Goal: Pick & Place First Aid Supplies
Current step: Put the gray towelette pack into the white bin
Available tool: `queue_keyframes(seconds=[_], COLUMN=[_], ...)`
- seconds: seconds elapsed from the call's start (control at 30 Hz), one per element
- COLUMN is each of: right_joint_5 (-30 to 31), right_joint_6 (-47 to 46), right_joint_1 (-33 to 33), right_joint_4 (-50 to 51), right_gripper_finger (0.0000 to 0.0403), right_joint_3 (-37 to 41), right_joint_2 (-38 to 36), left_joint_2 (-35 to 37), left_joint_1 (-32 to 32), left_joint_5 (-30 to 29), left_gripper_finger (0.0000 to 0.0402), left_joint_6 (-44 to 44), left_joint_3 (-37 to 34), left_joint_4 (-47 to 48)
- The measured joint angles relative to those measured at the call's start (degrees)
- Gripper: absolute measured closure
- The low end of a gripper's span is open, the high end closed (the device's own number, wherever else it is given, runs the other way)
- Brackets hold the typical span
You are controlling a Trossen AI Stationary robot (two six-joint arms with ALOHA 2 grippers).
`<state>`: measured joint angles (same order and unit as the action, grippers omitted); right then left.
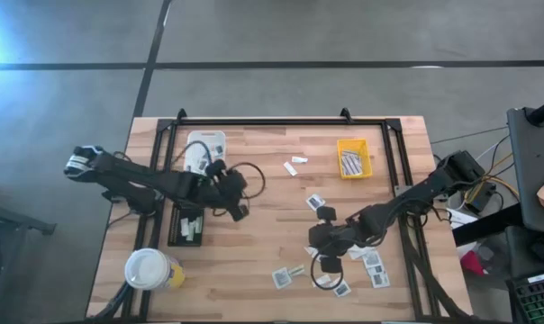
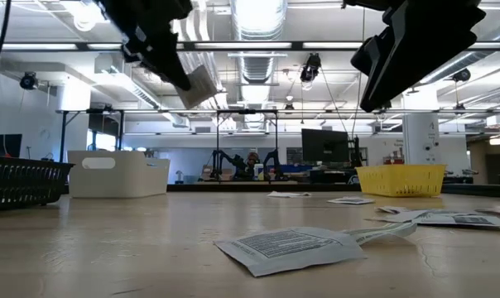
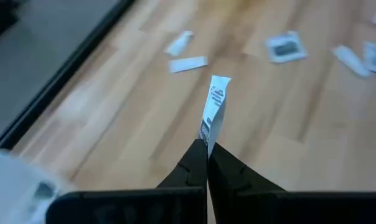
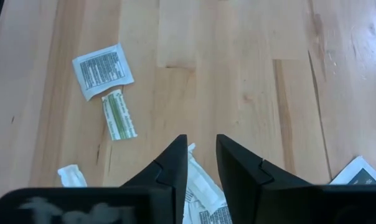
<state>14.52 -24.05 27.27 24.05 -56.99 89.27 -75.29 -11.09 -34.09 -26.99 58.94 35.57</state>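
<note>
My left gripper (image 3: 208, 144) is shut on a small white printed packet (image 3: 216, 102), high over the table beside the black tray (image 1: 176, 236). In the low view this packet (image 2: 199, 85) hangs well above the tabletop. My right gripper (image 4: 201, 151) is nearly shut over the near right part of the table, above a white packet (image 4: 199, 182) that lies flat on the wood. More packets (image 1: 287, 274) (image 4: 103, 70) and a striped strip (image 4: 119, 116) lie flat around it. My left gripper pinches one end of the packet (image 3: 206, 132) between its two fingertips. The packet stands edge-on and sticks out ahead past the tips. It is lifted clear of the table, and the fingers slant downward.
A white tray (image 1: 205, 144) stands at the far left and a yellow tray (image 1: 354, 158) at the far right. The black tray holds a few white items. A white-topped yellow cup (image 1: 149, 268) stands at the near left. Two small white pieces (image 1: 294, 165) lie at the far middle.
</note>
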Motion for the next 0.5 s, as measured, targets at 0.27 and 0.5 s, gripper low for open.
queue_keyframes(seconds=[0.27, 0.5], right_joint_5=[0.0, 0.5], right_joint_6=[0.3, 1.1], right_joint_1=[0.0, 0.0], right_joint_4=[-0.3, -0.4], right_gripper_finger=[0.0341, 0.0347], right_joint_3=[0.0, 0.0], right_joint_2=[0.1, 0.1], left_joint_2=[12.1, 20.7], left_joint_1=[6.0, 12.8], left_joint_5=[-1.8, -1.9], left_gripper_finger=[0.0401, 0.0401], left_joint_6=[-7.9, -14.2], left_joint_3=[-10.3, -20.8], left_joint_4=[-1.5, -7.4])
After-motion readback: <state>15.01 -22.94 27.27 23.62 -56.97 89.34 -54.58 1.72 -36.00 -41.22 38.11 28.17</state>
